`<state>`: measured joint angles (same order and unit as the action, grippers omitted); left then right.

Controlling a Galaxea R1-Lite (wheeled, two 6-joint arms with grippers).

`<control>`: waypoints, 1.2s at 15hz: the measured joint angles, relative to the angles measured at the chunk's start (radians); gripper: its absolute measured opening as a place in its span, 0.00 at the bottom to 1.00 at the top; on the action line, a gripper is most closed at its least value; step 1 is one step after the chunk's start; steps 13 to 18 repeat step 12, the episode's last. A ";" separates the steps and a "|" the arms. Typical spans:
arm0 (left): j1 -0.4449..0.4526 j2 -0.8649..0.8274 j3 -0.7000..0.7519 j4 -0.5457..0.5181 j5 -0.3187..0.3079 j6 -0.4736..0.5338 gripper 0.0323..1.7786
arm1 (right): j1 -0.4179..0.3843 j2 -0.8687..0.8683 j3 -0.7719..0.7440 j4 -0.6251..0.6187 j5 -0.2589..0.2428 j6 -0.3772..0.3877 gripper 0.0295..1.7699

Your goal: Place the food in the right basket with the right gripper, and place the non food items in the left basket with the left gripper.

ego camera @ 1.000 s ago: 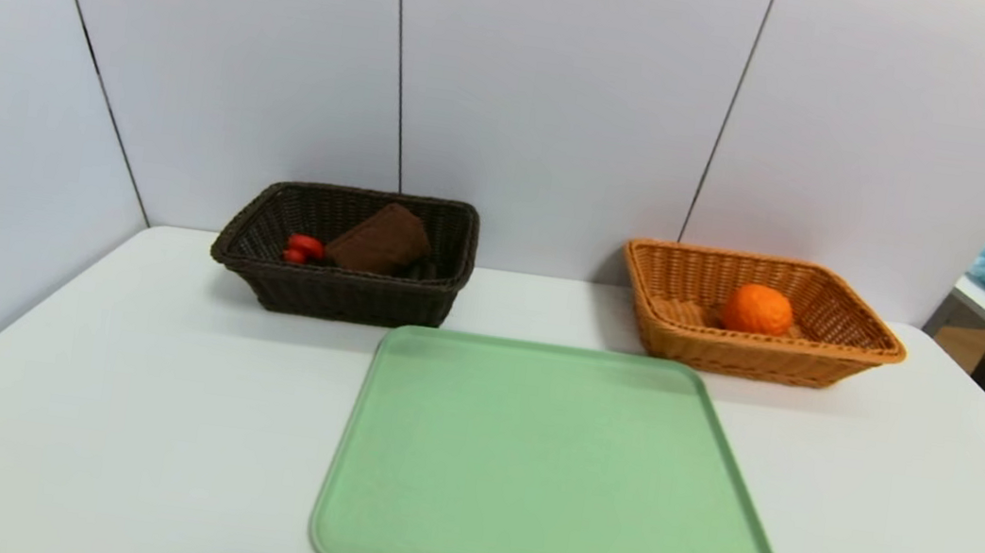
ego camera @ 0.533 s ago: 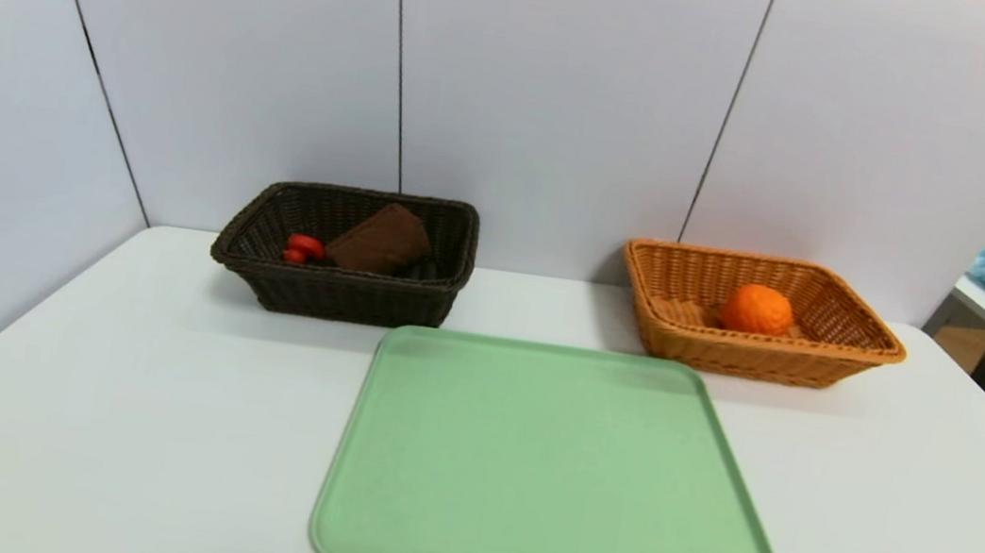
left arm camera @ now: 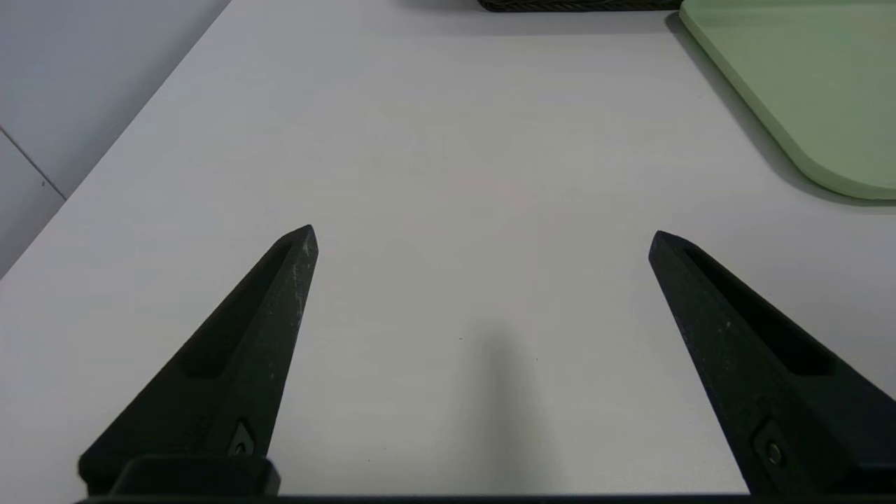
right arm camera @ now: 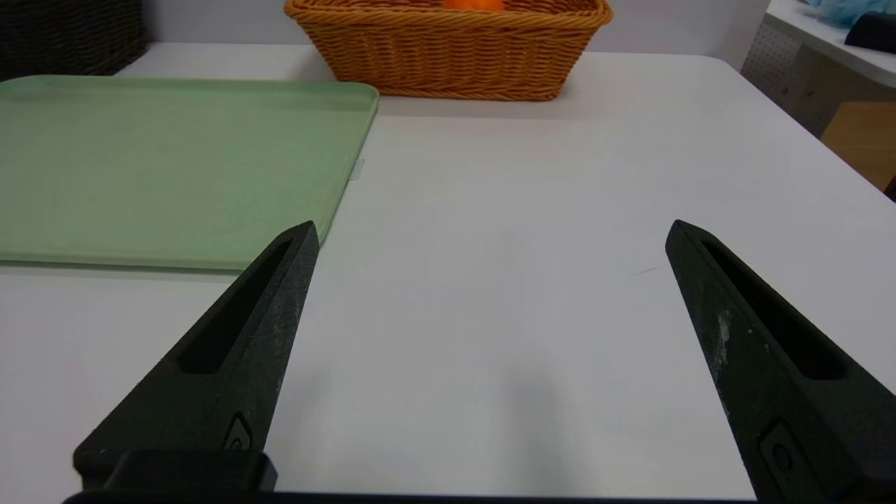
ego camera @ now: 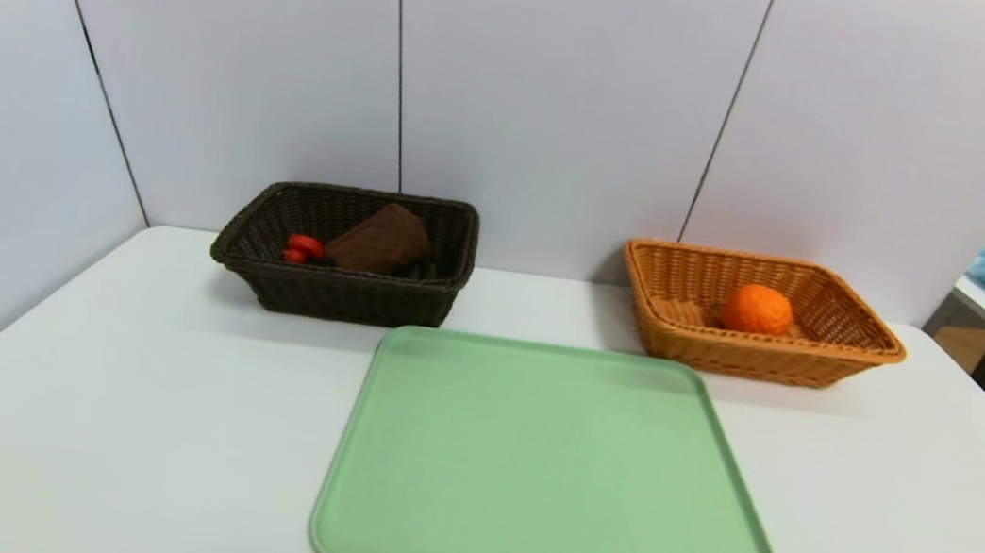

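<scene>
Sorted state: orange in tan basket, towel and red toy in dark basket, both hands empty.
Head view: orange fruit (ego camera: 757,309) sits in the right basket (ego camera: 854,351), far right of the worktop (ego camera: 103,416). Rolled brown towel (ego camera: 379,238) and small red toy (ego camera: 303,248) lie side by side in the left basket (ego camera: 338,294), far left. Green tray (ego camera: 557,471) is bare, near centre, just in front of both baskets. Left wrist view: left hand (left arm camera: 483,238) is spread wide, holds nothing, hovers over bare worktop left of the tray. Right wrist view: right hand (right arm camera: 490,234) is spread wide, holds nothing, over the worktop right of the tray, tan basket far ahead.
</scene>
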<state>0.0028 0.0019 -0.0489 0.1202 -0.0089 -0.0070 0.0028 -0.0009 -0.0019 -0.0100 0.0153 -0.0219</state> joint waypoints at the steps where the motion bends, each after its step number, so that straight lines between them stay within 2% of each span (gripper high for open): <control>1: 0.000 0.000 0.000 0.000 -0.001 -0.001 0.95 | 0.000 0.000 0.000 -0.001 0.000 -0.002 0.97; 18: 0.000 0.000 0.001 0.001 0.000 -0.001 0.95 | 0.000 0.000 -0.001 0.006 -0.001 0.001 0.97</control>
